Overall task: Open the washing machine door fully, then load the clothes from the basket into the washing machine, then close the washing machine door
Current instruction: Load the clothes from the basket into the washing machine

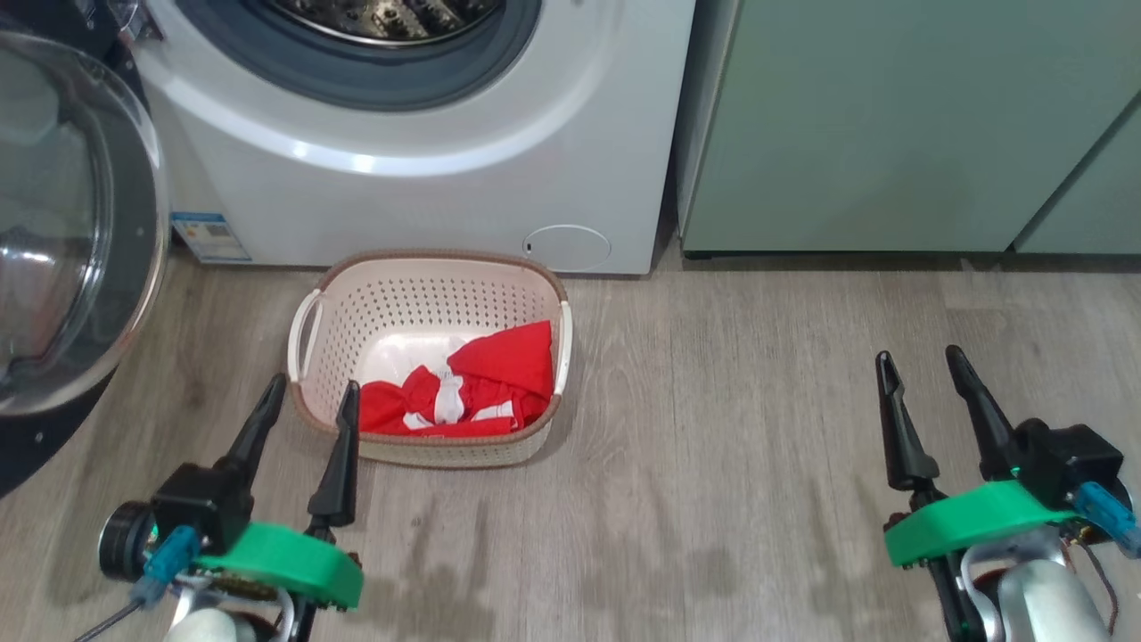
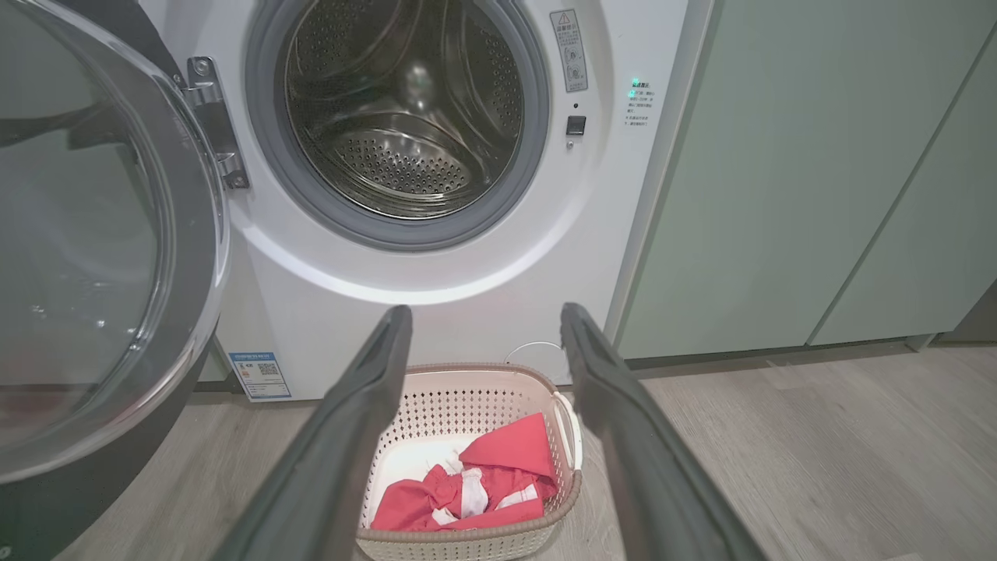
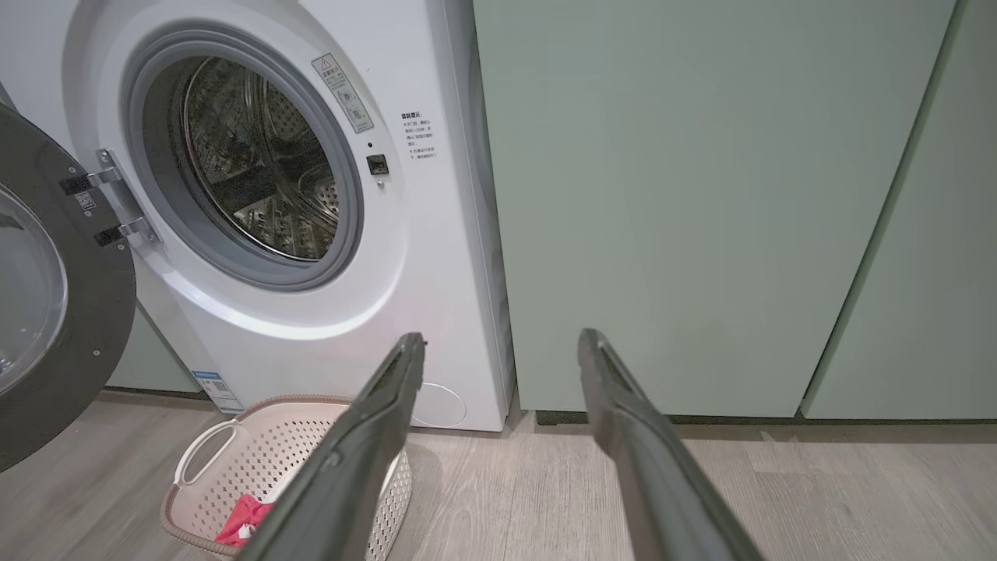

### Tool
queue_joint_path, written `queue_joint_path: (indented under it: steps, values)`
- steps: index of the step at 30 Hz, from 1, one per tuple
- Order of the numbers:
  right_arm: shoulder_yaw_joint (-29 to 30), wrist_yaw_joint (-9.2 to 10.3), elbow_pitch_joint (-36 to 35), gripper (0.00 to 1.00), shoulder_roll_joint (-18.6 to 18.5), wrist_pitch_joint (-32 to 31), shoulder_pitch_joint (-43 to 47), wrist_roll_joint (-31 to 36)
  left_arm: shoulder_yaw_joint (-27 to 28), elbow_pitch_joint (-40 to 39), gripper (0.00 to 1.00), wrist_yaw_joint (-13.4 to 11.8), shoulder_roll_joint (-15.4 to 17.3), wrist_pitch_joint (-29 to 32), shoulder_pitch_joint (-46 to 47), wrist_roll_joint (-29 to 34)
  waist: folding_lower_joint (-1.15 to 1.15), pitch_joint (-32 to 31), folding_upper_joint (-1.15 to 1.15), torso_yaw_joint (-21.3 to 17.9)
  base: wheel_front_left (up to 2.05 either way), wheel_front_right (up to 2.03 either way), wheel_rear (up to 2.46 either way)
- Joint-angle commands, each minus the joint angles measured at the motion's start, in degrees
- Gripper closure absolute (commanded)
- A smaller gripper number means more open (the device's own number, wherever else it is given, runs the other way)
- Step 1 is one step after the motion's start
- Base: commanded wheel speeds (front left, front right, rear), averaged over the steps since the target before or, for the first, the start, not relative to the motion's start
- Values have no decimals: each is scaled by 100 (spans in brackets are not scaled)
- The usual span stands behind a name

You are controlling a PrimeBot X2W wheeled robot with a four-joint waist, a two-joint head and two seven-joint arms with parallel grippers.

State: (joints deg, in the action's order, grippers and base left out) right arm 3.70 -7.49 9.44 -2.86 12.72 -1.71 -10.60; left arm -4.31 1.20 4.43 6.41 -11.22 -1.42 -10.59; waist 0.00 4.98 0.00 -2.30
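The washing machine (image 1: 428,178) (image 2: 436,257) (image 3: 327,296) stands white against the wall, its steel drum bare inside. Its door (image 1: 71,223) (image 2: 93,257) (image 3: 47,296) hangs swung wide to the left, black rim and clear glass bowl facing me. On the floor in front sits the cream basket (image 1: 392,294) (image 2: 444,389) (image 3: 226,467), holding red-and-white clothes (image 1: 472,383) (image 2: 483,475) (image 3: 245,518) in its near right corner. My left gripper (image 1: 312,397) (image 2: 483,319) is open just short of the basket's near left rim. My right gripper (image 1: 923,366) (image 3: 498,343) is open over bare floor, far right of the basket.
Pale green cabinets (image 1: 900,125) (image 2: 818,179) (image 3: 701,202) stand flush to the washer's right. A round service flap (image 1: 567,247) and a blue label sticker (image 1: 209,236) mark the washer's base. Grey wood-look floor (image 1: 713,428) spreads between the basket and my right gripper.
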Motion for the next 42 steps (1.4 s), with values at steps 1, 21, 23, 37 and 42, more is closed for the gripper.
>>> queue_joint_path:
  steps: [1,21,23,37,42]
  values:
    - [-122,0,-165,0,-1,107,-190,-36,154,-193,0,-6,107,-51,255,-52,0,-1,0,-6,149,-149,0]
    - [-132,0,-134,0,-1,126,-225,-60,47,-272,0,-74,148,-74,280,-114,0,52,0,-5,150,-150,0]
    - [-134,0,-130,0,-1,124,-224,-61,45,-283,0,-88,155,-73,272,-119,0,47,0,-6,0,0,0]
    - [-143,0,-123,0,-1,122,-234,-66,7,-307,0,-163,191,-46,285,-149,0,60,0,3,0,0,0]
    - [-143,0,-119,0,-1,123,-232,-66,-5,-310,0,-192,213,-36,285,-155,0,55,0,12,0,0,0]
